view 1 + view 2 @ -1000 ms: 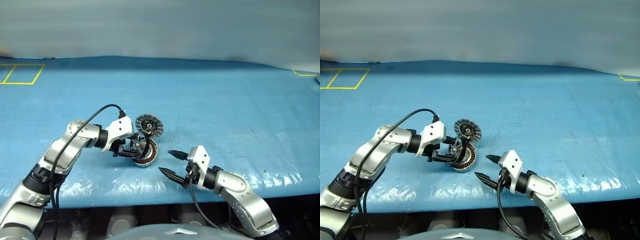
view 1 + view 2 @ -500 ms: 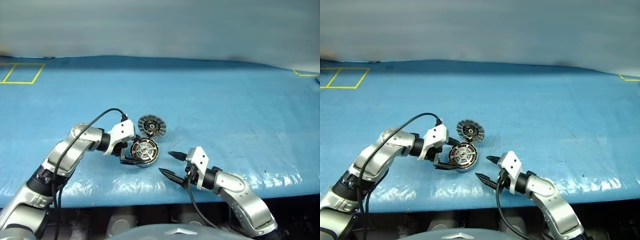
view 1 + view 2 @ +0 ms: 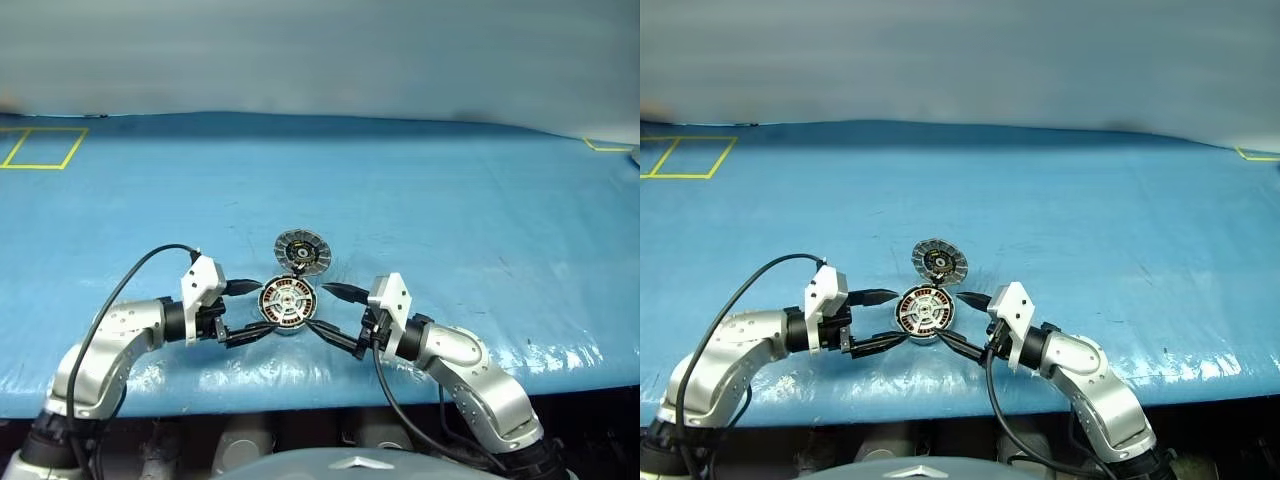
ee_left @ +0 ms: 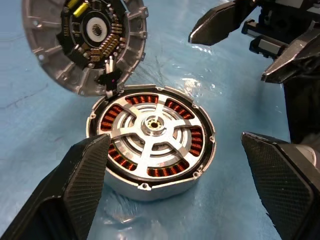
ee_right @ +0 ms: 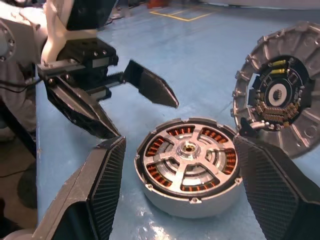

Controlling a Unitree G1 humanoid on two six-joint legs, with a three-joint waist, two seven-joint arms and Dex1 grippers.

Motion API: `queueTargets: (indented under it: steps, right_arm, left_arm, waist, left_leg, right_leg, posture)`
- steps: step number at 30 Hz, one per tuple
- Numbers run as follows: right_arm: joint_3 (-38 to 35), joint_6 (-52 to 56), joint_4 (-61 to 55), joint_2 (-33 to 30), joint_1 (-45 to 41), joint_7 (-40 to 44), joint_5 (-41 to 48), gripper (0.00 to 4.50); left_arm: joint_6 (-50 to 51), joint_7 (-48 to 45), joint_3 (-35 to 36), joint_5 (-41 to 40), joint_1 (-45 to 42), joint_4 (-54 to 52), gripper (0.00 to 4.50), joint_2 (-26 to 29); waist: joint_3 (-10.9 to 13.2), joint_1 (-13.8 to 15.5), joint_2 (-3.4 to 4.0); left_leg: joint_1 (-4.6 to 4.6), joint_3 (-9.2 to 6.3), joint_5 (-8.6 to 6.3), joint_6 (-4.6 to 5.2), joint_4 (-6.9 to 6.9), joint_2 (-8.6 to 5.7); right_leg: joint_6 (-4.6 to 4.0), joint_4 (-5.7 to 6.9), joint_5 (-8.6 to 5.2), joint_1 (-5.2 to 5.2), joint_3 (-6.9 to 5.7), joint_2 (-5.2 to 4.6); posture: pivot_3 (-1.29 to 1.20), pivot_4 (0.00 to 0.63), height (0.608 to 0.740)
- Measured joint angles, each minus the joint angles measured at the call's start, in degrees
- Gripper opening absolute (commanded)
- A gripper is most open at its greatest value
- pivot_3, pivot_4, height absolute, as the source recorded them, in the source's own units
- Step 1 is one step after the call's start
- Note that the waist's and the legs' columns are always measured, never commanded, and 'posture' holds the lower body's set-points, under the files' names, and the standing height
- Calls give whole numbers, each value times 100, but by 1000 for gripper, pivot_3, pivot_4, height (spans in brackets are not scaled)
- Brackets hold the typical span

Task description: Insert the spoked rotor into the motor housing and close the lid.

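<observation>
On the blue tarpaulin-covered table [image 3: 450, 200], near its front edge, the motor housing [image 3: 287, 305], a round shallow silver-rimmed can, lies flat with its ring of copper-brown windings facing up. The spoked rotor [image 4: 152, 132], a small shiny silver wheel with a round hub and open gaps, sits inside the housing, and the windings show through the gaps between its spokes. The lid [image 3: 301, 251], a round grey disc with radial ribs around a dark centre, stands tilted open just behind the housing; the left wrist view shows its lower edge meeting the housing rim, with gold and dark parts around a white hub on the face turned towards the housing. The left gripper [image 3: 245, 312] hovers just to the left of the housing with its two black fingers spread wide apart and clamped on nothing, one finger on the far side and one on the near side. The right gripper [image 3: 335, 316] hovers just to the right of the housing, its fingers likewise spread and holding nothing, pointing towards the housing from the opposite side. In both wrist views the housing lies ahead of the carbon-textured fingertips [image 5: 100, 185], apart from them.
</observation>
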Motion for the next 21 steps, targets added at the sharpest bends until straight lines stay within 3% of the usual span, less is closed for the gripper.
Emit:
queueTargets:
  steps: [2, 11, 21]
  right_arm:
    - [129, 9, 249, 80, -220, 71, -38, 3617]
    - [407, -111, 1048, 242, -722, 316, -296, 713]
    - [584, -361, 1979, 946, -1389, 40, -798, 713]
  left_arm:
    - [-355, 193, 49, -46, 538, -60, 4460, -414]
    - [-988, 667, -45, 87, 1270, -202, 4500, -754]
    - [-1569, 906, 247, 129, 1563, -397, 4500, -828]
  waist:
    - [-1, -16, -3]
    - [3, 37, 2]
    - [3, -33, 2]
  left_leg:
    - [-1, -3, 0, 0, -2, -1]
    - [0, -8, 0, -1, 1, -1]
    - [-5, -3, 0, -1, -10, 1]
  right_leg:
    - [-1, -2, 0, -1, -3, -3]
    - [-4, -3, -1, -14, -13, -7]
    - [-16, 0, 0, -9, -11, 0]
  posture:
    - [0, 150, 740]
    - [0, 150, 740]
    - [0, 150, 740]
